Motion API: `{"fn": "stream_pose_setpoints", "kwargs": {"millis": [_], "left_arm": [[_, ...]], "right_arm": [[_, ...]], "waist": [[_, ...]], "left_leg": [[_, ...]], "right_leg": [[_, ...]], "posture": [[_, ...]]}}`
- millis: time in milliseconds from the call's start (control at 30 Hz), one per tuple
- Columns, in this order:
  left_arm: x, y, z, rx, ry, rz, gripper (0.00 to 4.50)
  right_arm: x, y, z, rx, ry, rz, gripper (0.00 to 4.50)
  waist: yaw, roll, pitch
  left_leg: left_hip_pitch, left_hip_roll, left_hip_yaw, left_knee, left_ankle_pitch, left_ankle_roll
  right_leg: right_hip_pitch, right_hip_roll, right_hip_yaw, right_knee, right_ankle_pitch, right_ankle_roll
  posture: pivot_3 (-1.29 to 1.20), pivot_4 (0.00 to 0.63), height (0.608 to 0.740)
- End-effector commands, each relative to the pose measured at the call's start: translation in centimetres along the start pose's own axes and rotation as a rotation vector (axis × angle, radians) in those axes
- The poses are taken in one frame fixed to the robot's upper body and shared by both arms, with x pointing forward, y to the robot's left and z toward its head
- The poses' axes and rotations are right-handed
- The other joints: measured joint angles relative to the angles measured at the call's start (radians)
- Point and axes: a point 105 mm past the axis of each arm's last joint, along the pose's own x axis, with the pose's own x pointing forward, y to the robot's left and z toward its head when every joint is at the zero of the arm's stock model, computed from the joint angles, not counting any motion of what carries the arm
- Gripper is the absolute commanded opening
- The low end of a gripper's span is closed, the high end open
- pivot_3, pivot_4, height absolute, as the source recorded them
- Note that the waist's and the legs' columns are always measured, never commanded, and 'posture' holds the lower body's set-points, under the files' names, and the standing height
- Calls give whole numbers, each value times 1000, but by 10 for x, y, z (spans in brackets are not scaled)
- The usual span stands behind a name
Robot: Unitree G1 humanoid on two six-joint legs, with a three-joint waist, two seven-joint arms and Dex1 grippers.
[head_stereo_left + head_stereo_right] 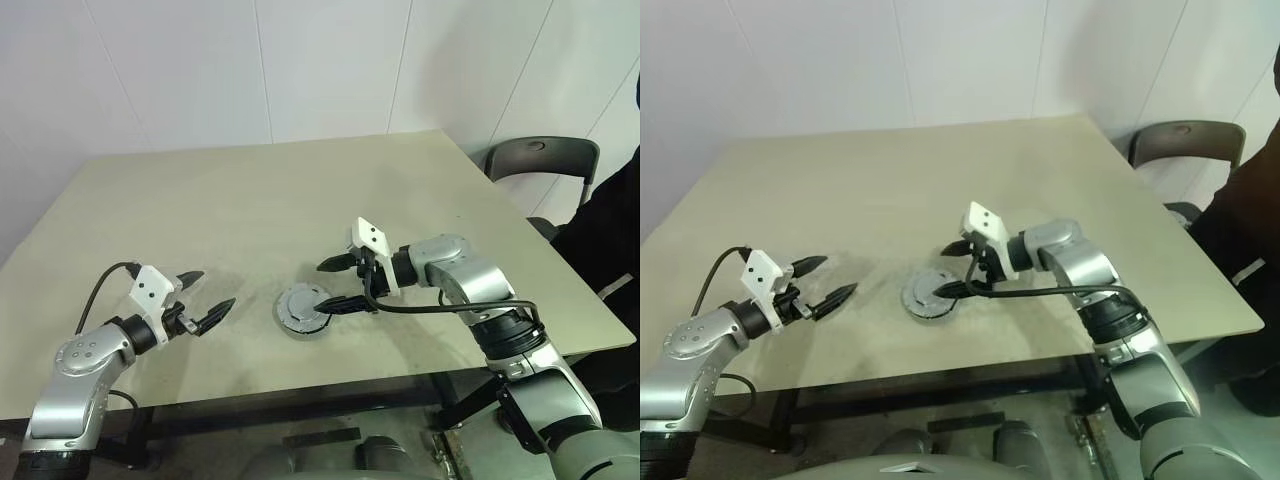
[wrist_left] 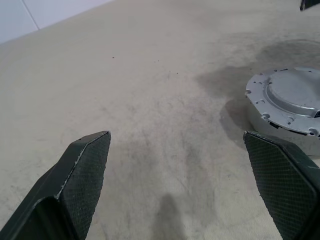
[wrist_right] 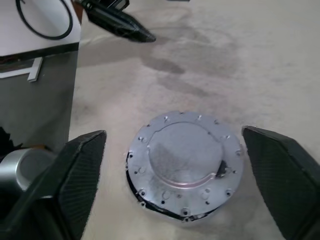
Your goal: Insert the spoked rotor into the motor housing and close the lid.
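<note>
**Lid down on the housing, both sets of fingers spread clear**

Between the spread fingers of the right gripper (image 3: 172, 175) sat the lid (image 3: 184, 159), lying on top of the motor housing (image 1: 290, 324) near the front middle of the desk (image 1: 250, 200). Nothing was pinched there: both black fingers stood wide, one on each side of the stack, apart from it as far as the wrist view showed. Off to the far side of the stack from the right gripper, the left gripper (image 1: 207, 297) hovered with its fingers spread too, empty, the stack just past one fingertip in its own wrist view.

By the look of it, the job was nearly or wholly done. No spoked rotor lay loose anywhere on the desk, so it was presumably inside, though that could not be seen. The lid appeared slightly tilted or off-centre; whether it was fully seated could not be told, and a dark sliver showed under its near edge.

As for materials: the lid was dull grey cast metal, round, with a raised central boss and a flange ringed with small holes. The housing beneath showed as a silvery band. The fingers carried a cross-hatched, rubbery-looking black pad, tapering to points. The desk was matte beige, smudged with dark scuffs around the work.
</note>
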Motion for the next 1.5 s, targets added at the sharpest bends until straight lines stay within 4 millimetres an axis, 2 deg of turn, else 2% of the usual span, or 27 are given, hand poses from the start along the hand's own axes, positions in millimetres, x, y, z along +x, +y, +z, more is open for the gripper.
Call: {"fn": "stream_pose_setpoints", "kwargs": {"millis": [33,400,900,1167,1267,1333,1500], "left_arm": [[0,2,12,34,-29,-1,4500],[-2,1,11,32,-31,4,4500],[-4,0,11,34,-27,2,4500],[-4,0,11,37,-28,1,4500],[-4,-1,11,35,-27,2,4500],[-4,-2,11,33,-28,1,4500],[-4,-3,11,31,-28,1,4500]], "right_arm": [[11,-7,7,-89,1,-24,4482],[34,-12,-2,-128,36,9,4482],[41,-14,-20,-90,68,9,4482],[44,-11,-21,-97,79,27,4482],[45,-10,-24,-91,86,32,3985],[46,-9,-24,-88,84,36,3290],[45,-8,-22,-85,74,40,3214]], "waist": [[0,0,0],[0,0,0],[-1,0,0],[-1,0,0],[-1,0,0],[-1,0,0],[-1,0,0]], "left_leg": [[0,0,0,0,0,0],[0,0,0,0,0,0],[0,0,0,0,0,0],[0,0,0,0,0,0],[0,0,0,0,0,0],[0,0,0,0,0,0],[0,0,0,-1,0,0]], "right_leg": [[0,0,0,0,0,0],[0,0,0,0,0,0],[0,1,0,0,0,0],[0,1,0,0,0,0],[0,1,0,0,0,0],[0,1,0,0,0,0],[0,1,0,0,0,0]], "posture": [[0,0,740],[0,0,740],[0,0,740],[0,0,740],[0,0,740],[0,0,740],[0,0,740]]}}
